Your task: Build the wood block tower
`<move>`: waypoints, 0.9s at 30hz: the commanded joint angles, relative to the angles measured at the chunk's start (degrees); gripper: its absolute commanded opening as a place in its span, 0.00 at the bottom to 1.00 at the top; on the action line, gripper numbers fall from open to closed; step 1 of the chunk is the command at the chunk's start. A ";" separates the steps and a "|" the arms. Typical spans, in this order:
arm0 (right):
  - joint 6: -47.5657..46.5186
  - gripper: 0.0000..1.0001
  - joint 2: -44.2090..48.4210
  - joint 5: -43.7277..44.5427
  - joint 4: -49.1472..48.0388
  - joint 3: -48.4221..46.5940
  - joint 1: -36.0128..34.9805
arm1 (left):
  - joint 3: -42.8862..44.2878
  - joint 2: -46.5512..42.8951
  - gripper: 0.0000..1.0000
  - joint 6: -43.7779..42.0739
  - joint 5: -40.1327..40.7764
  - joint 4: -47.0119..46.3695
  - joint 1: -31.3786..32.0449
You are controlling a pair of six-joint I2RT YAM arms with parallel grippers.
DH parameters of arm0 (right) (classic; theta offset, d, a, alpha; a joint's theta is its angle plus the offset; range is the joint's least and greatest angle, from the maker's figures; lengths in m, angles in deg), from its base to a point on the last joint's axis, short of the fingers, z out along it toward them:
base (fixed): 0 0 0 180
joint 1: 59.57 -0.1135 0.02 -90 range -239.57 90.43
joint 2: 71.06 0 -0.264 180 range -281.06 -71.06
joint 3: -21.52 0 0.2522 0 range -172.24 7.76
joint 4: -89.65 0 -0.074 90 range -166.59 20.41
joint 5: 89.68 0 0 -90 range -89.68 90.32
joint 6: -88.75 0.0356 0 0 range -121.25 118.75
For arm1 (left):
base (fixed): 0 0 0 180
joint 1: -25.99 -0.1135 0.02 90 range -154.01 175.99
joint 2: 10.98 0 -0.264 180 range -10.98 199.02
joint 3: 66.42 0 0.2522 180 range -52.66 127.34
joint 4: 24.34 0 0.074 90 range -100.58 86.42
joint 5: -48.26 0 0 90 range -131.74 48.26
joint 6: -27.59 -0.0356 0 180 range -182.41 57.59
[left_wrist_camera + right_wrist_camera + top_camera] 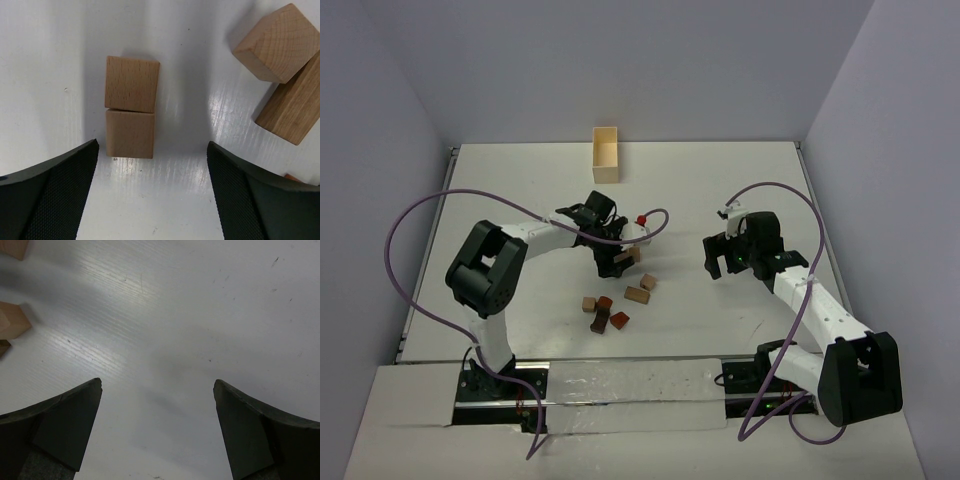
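Observation:
Several small wooden blocks, tan and reddish-brown, lie loose on the white table [720,180] near its middle: two touching tan blocks [625,257] under my left gripper, two tan ones [648,282] [637,295] to its right, and a cluster [604,312] nearer the front. My left gripper [610,262] is open and empty. In the left wrist view it [152,192] hovers over the two tan blocks [131,107], which show one square face each just ahead of the fingertips, nearer the left finger [55,195]. My right gripper [720,258] is open and empty over bare table [157,430].
A pale rectangular wooden box [606,154] stands at the back of the table. Two more tan blocks [280,45] [295,107] lie ahead and right of the left gripper. Tan blocks [12,320] show at the left edge of the right wrist view.

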State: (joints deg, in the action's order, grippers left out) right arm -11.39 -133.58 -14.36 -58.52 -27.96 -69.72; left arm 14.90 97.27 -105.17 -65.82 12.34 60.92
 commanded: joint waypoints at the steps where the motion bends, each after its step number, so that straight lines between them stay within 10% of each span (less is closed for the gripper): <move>1: -0.31 1.00 0.38 -0.35 -0.14 -2.77 -0.31 | 2.82 -3.63 0.89 -1.35 -1.93 1.58 0.31; 27: -0.27 1.00 3.59 -1.63 0.00 -2.95 -0.44 | -14.30 -32.14 0.70 -5.24 -6.56 7.98 3.65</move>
State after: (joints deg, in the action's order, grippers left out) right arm -11.38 -131.65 -15.45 -58.47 -27.96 -69.72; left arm 1.31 66.88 -109.04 -72.27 20.33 60.94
